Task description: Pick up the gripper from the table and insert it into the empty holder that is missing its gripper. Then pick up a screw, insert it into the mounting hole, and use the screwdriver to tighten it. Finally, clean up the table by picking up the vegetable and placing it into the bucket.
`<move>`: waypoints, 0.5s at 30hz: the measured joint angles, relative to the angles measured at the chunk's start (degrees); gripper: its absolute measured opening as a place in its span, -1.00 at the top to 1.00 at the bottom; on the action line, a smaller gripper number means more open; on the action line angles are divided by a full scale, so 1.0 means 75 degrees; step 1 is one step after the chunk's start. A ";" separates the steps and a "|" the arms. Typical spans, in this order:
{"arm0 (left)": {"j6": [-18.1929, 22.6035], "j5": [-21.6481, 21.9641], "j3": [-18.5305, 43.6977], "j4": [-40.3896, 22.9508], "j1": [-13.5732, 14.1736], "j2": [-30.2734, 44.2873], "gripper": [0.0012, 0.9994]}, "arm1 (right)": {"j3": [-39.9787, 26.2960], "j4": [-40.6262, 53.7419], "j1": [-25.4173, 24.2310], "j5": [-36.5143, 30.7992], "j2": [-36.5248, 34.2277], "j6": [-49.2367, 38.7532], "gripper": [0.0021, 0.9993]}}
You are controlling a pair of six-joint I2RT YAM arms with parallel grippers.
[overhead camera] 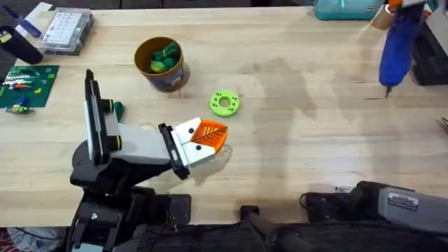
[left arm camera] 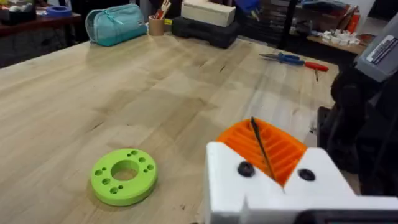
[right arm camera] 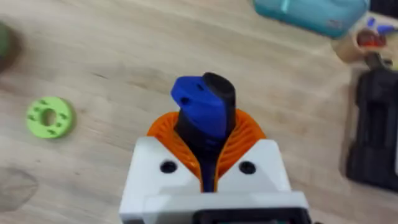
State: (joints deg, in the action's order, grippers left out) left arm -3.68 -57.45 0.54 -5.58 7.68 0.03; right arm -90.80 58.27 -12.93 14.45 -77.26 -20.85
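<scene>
1. At the left of the table, the vegetable lay tucked just beside the holder, close to its black upright. A reach for it there could knock the holder, because there is little room around it.
2. Behind that, the bucket stood upright with green pieces inside. A careless drop could bounce off them and roll out.
3. On the holder's black plate sat the gripper, its orange fingers pressed together on nothing. The left wrist view looked out over the same white block, so I judged it to be the left gripper as well. Whether a screw sat in its mounting hole could not be told. If none did, a push from the driver tip could tilt the block or unseat it.
4. Near those fingers but apart from them, the ring lay flat. A low sweep from the right could shove it into the gripper.
5. At the far right, the right gripper was raised and pinching the screwdriver, tip down, well apart from the holder. The blue body was clamped between the ribbed pads. Pressing down or twisting could make it slide or lean there, so the tip might miss the hole or skate off the screw head.
</scene>
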 joint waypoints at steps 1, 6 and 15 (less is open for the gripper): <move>0.0000 -0.0001 0.0000 0.0000 0.0000 0.0000 0.96 | -0.0083 -0.0009 0.0000 0.0172 0.0077 0.0006 0.87; 0.0000 0.0000 0.0000 0.0000 0.0000 0.0000 0.96 | -0.0238 -0.0338 0.0003 0.1505 0.0429 0.0174 0.87; 0.0000 0.0000 0.0000 0.0000 0.0000 0.0000 0.96 | -0.0246 -0.1690 0.0003 0.3281 0.0993 0.1091 0.88</move>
State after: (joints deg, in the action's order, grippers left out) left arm -3.68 -57.45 0.54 -5.58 7.68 0.03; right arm -92.64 45.59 -12.91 39.06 -69.81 -12.66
